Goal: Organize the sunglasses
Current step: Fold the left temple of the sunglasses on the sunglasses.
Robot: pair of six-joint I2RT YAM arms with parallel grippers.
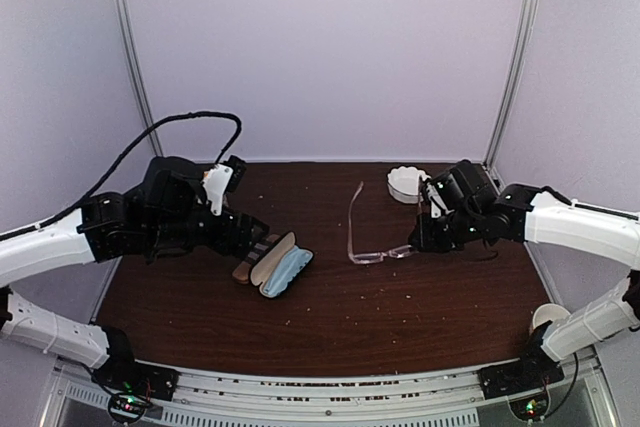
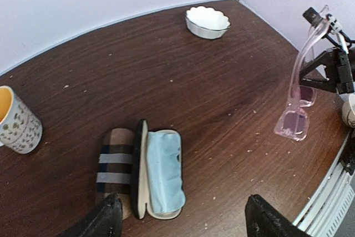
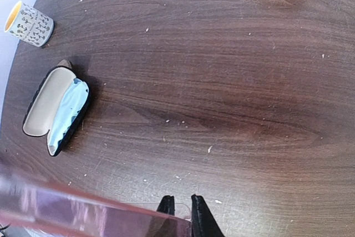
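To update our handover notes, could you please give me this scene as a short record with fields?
Pink glasses: unfolded, right of centre
Right gripper: shut on one temple arm of the glasses
Open case: black, blue cloth inside, no glasses in it
Striped case: closed, against the open case's left side
Left gripper: open, empty, by the cases
Dark sunglasses: not seen in any view
Others: white bowl, far right; patterned mug, far left
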